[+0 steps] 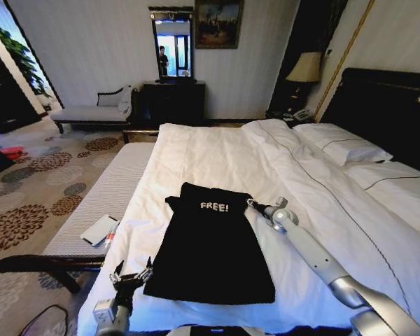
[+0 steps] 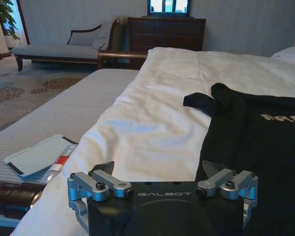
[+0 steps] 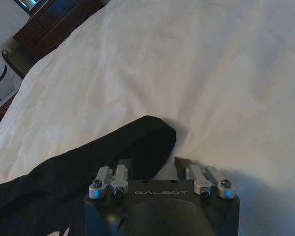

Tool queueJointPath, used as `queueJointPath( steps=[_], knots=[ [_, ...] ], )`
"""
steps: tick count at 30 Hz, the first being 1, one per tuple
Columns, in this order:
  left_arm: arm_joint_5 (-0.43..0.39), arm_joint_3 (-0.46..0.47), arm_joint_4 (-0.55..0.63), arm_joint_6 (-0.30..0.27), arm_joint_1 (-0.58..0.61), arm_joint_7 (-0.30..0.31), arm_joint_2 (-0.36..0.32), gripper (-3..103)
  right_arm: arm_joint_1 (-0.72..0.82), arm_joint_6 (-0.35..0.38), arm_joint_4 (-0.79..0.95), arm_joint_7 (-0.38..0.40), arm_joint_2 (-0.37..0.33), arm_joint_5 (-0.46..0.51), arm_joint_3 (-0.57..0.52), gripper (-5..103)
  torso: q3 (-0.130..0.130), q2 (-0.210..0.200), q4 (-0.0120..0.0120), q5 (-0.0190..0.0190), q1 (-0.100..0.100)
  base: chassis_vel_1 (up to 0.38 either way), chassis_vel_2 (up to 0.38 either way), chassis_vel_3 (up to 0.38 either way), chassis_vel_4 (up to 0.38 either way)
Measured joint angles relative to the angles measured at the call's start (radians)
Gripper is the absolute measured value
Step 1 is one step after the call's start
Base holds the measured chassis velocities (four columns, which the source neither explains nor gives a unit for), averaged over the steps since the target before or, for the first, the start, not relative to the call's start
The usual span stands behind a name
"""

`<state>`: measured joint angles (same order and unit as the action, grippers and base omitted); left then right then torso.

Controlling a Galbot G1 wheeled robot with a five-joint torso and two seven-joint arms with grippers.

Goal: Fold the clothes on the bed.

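- The clothes [image 1: 211, 241] lie flat on the bed [image 1: 217, 150], at 6 o'clock in the head view, lettered end towards 12.
- The right gripper [image 1: 250, 203] sits at the garment's 1 o'clock corner, fingers spread with the sleeve end between them, not pinched. Closing too shallow could miss the cloth; too deep could catch the duvet as well.
- The left gripper [image 1: 131, 275] waits at 7 o'clock, fingers wide open and empty, just beside the near hem; it risks gripping bedding alone.
- The right wrist view shows the sleeve tip [image 3: 152, 142] between the fingers.
- The left wrist view shows a white phone-like object [image 2: 39, 155] on the grey bench [image 2: 54, 115].
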<state>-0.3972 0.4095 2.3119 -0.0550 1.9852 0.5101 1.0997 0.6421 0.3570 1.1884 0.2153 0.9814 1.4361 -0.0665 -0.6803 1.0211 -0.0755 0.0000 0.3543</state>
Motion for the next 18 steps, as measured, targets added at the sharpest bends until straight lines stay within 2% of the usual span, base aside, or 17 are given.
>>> queueJointPath(
  steps=[1, 3, 5, 15, 16, 18],
  knots=[
    [0.000, 0.001, 0.001, 0.000, 0.000, 0.000, 0.000, 100, -0.004, -0.001, -0.009, -0.002, 0.003, -0.001, 0.000, 40, 0.000, 0.000, 0.0000, 0.0000, 0.000, 0.000, 0.000, 0.000, 0.000],
    [0.000, 0.001, 0.001, 0.000, 0.001, 0.001, 0.000, 100, -0.007, -0.003, -0.019, -0.004, 0.006, -0.001, 0.000, 40, 0.000, 0.000, 0.0000, 0.0000, 0.000, 0.000, 0.000, 0.000, 0.000],
    [0.000, 0.001, 0.002, 0.000, 0.003, 0.001, 0.001, 100, -0.013, -0.005, -0.034, -0.007, 0.010, -0.002, -0.001, 33, 0.000, 0.000, 0.0001, 0.0001, 0.000, 0.000, 0.000, 0.000, 0.000],
    [-0.012, 0.006, -0.004, -0.001, -0.011, 0.004, 0.001, 100, -0.032, -0.007, -0.047, -0.005, 0.029, -0.004, 0.011, 32, 0.000, 0.000, 0.0000, 0.0000, 0.000, 0.000, 0.000, 0.000, 0.000],
    [-0.015, 0.007, -0.006, -0.001, -0.012, 0.004, 0.001, 100, -0.034, -0.008, -0.049, -0.003, 0.035, -0.007, 0.012, 24, 0.000, 0.000, 0.0002, 0.0000, 0.000, 0.000, 0.000, 0.000, 0.000],
    [-0.016, 0.008, -0.006, -0.001, -0.013, 0.004, 0.001, 100, -0.035, -0.008, -0.051, -0.002, 0.036, -0.008, 0.013, 24, 0.000, 0.000, 0.0004, 0.0000, 0.000, 0.000, 0.000, 0.000, 0.000]
  ],
)
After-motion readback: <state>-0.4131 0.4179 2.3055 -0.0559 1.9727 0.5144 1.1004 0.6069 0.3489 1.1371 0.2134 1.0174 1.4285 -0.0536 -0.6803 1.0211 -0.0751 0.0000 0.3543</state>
